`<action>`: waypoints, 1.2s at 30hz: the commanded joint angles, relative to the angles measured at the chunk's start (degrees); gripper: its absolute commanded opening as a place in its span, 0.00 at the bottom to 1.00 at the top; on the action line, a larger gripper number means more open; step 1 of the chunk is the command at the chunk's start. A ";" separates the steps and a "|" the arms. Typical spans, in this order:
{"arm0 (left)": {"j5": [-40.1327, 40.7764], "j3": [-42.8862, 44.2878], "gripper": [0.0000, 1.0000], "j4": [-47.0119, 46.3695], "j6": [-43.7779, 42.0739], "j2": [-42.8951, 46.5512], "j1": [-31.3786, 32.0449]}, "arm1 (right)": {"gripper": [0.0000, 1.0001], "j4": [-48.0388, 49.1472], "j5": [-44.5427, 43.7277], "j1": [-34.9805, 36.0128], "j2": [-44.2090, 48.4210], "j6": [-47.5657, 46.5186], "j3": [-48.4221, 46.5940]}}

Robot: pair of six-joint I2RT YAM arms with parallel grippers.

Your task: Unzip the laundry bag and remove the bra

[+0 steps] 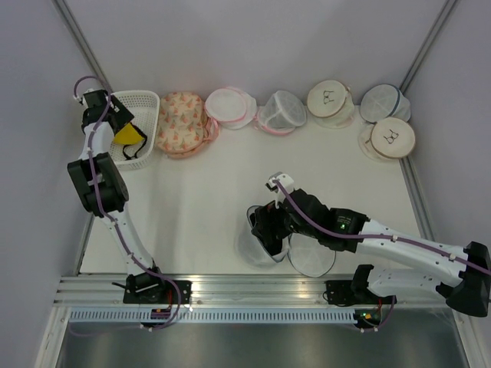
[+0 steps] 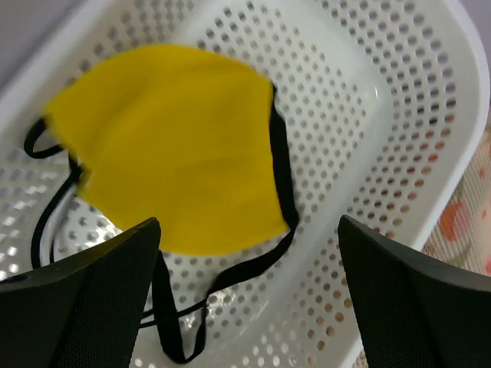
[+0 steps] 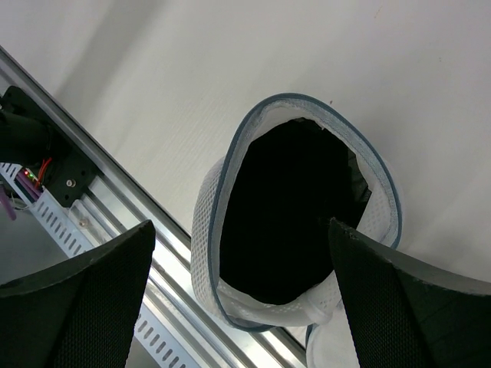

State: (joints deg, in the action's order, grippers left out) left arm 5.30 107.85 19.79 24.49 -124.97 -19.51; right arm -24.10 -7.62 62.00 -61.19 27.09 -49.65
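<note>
The laundry bag [image 1: 249,251] stands near the table's front edge, unzipped, its round mesh lid [image 1: 313,262] flopped open to the right. In the right wrist view its blue-rimmed mouth [image 3: 207,222] gapes and a black bra [image 3: 284,207] lies inside. My right gripper [image 1: 263,228] hovers just above the mouth, open and empty [image 3: 245,307], touching nothing. My left gripper [image 1: 119,116] is open and empty [image 2: 245,299] over a white perforated basket [image 1: 147,98] at the back left. A yellow bra [image 2: 176,146] with black straps lies in that basket.
Along the back wall stand a floral pink bag [image 1: 180,123], two pink-trimmed white bags [image 1: 229,107] [image 1: 282,112], two beige bags with a bra icon [image 1: 330,98] [image 1: 393,136] and a blue-trimmed mesh bag [image 1: 381,100]. A metal rail [image 1: 245,287] runs along the front edge.
</note>
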 commanded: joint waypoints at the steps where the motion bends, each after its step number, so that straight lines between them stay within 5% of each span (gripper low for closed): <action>1: -8.27 -3.34 1.00 1.48 3.02 4.11 1.05 | 0.98 2.48 0.41 -0.30 2.20 -0.02 -1.68; 9: -16.46 -13.71 1.00 1.21 6.18 20.62 4.65 | 0.98 -0.24 -7.22 -0.30 10.29 3.40 1.65; 14: -20.50 -24.93 1.00 1.04 6.01 32.58 12.46 | 0.98 -5.87 -16.17 -0.30 12.76 8.40 3.24; 25: -28.60 -49.39 0.90 -2.83 5.92 54.12 48.58 | 0.98 -16.41 -27.89 -0.30 22.25 22.73 11.67; 36: -14.62 -42.39 0.79 5.78 3.64 49.91 76.36 | 0.98 -15.81 -27.10 -0.30 24.27 26.61 16.42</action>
State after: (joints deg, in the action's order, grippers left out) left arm -14.81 59.72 23.59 28.93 -73.80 51.86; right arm -39.88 -33.78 61.84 -36.95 51.31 -34.35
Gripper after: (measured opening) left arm 0.798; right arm 0.978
